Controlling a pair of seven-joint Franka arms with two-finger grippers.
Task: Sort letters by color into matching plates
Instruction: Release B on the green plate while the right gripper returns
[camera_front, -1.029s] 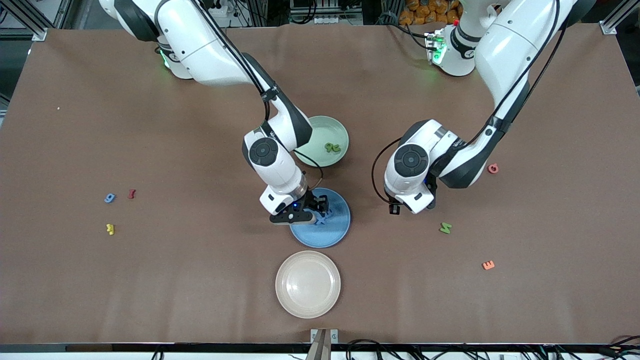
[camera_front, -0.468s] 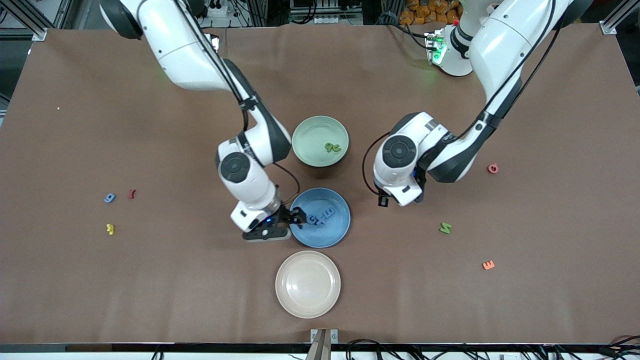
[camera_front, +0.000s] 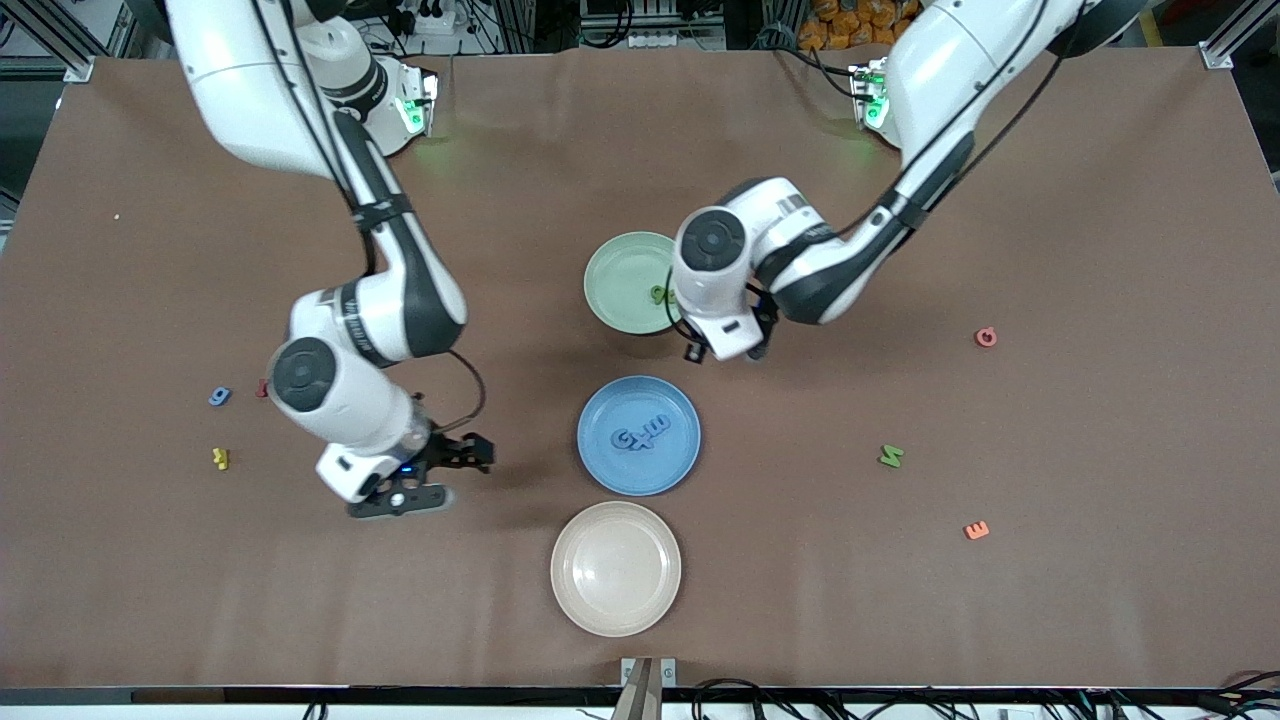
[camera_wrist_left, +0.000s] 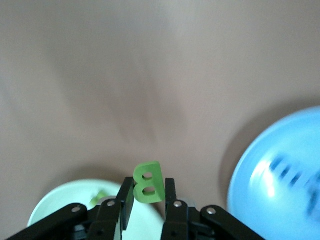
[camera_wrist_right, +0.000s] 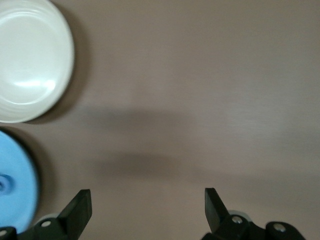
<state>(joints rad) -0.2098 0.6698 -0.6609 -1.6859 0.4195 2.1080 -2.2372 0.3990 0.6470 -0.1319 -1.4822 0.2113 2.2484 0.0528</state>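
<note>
My left gripper is shut on a green letter B. In the front view this left gripper hangs over the table beside the mint green plate, which holds a green letter partly hidden by the arm. Three blue letters lie in the blue plate. My right gripper is open and empty over bare table, toward the right arm's end from the blue plate. A green letter and a blue letter lie loose on the table.
A cream plate sits nearer the front camera than the blue plate. A red letter and a yellow letter lie by the loose blue one. An orange letter and a reddish letter lie toward the left arm's end.
My right gripper opened over the blue plate, left a blue letter there and swung away toward the right arm's end. My left gripper carried the green B to beside the green plate.
</note>
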